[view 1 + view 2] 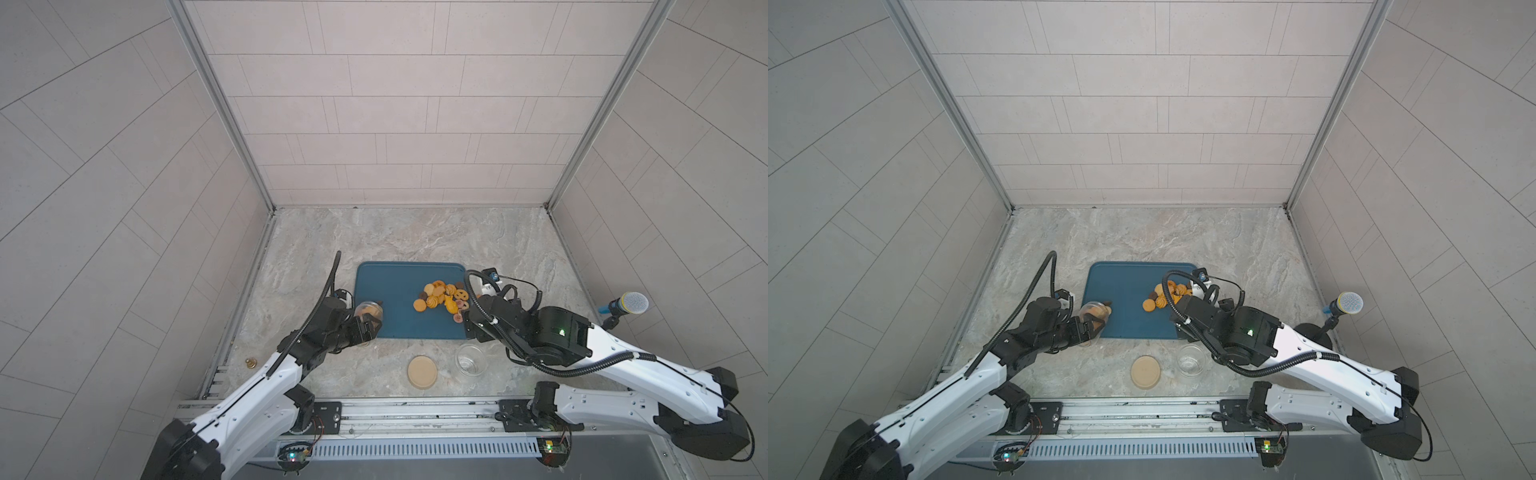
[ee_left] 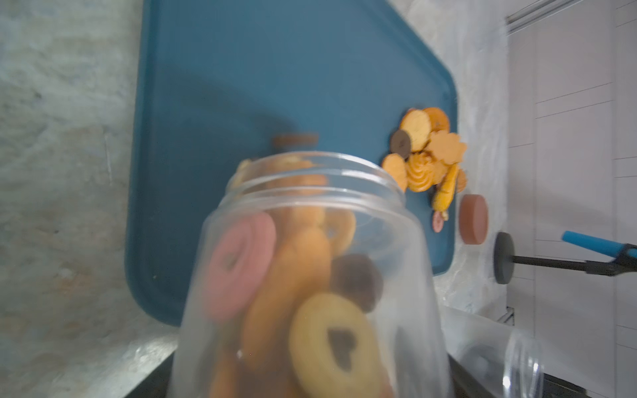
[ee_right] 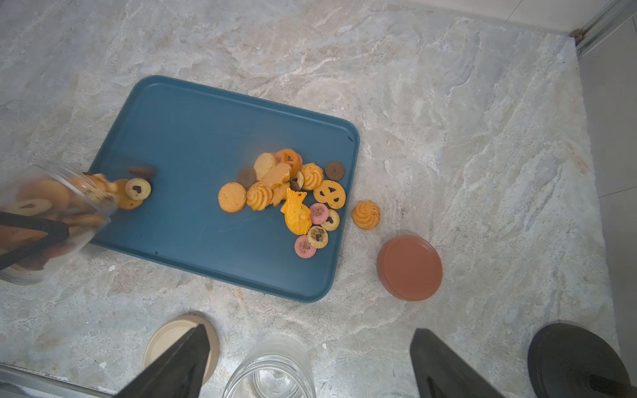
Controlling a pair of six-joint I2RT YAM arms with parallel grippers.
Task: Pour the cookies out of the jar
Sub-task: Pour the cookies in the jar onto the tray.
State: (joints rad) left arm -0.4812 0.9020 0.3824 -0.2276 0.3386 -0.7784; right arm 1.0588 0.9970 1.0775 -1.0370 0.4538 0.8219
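Table [image 1: 415, 232]: 1, marbled grey, walled by tile on three sides.

Arms: 2. The left arm [image 1: 249, 390] reached to the tray's left edge and the right arm [image 1: 623, 361] to its right near corner.

Tray [image 3: 193, 144]: 1, blue, rectangular, flat on the table.

Microphone [image 1: 627, 303]: 1, on a round black stand at the far right.

Jars: 2, clear.
- The cookie jar [image 1: 368, 309] was tilted on its side with its mouth over the tray's left edge. The left gripper [image 1: 365, 323] was clamped around its body.
- The empty jar [image 1: 471, 359] stood upright on the table, just in front of the tray's right near corner.

The right gripper [image 3: 310, 330] had its jaws spread wide with nothing held, and hung above the empty jar.

Lids: 2. The beige lid [image 1: 422, 372] lay beside the empty jar. The reddish-brown lid [image 3: 409, 268] lay off the tray's right edge.

Cookies, counted in the right wrist view:
- The pile [image 3: 286, 193] on the right half of the tray held about 16, some overlapping. Two were pink and two brown; the rest were orange-yellow.
- One swirl cookie [image 3: 365, 214] lay off the tray, on the table, just beside the tray's right edge.
- At least 3 lay at the jar mouth [image 3: 138, 189], on the tray. They were blurred.
- The cookies inside the jar [image 2: 303, 262] could not be counted. One pink, one brown and one heart-centred cookie could be told apart.
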